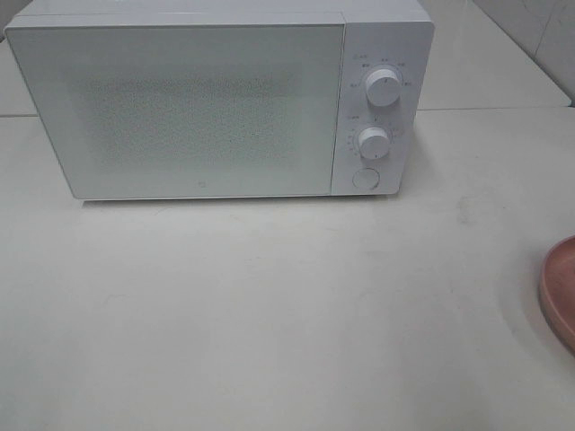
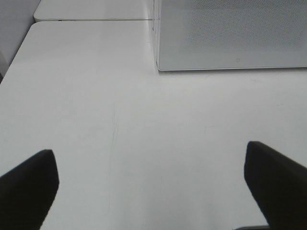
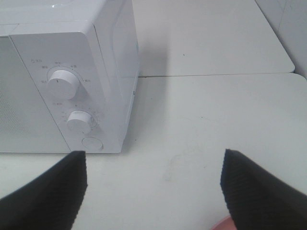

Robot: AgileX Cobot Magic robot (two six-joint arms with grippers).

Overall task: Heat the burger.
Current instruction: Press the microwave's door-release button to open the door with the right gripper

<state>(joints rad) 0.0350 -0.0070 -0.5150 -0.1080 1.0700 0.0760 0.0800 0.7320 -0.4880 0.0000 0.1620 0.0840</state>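
Note:
A white microwave (image 1: 207,103) stands at the back of the table with its door shut; it also shows in the left wrist view (image 2: 230,33) and the right wrist view (image 3: 62,76). The burger is out of view. A pink plate (image 1: 561,292) pokes in at the right edge, and a sliver of it shows in the right wrist view (image 3: 223,224). My left gripper (image 2: 153,191) is open and empty above bare table. My right gripper (image 3: 153,191) is open and empty, right of the microwave's front. Neither gripper shows in the high view.
The microwave's panel has two knobs (image 1: 384,88) (image 1: 372,140) and a round button (image 1: 366,178). A seam between tabletops (image 1: 494,109) runs behind the microwave. White table (image 1: 269,314) lies in front of it.

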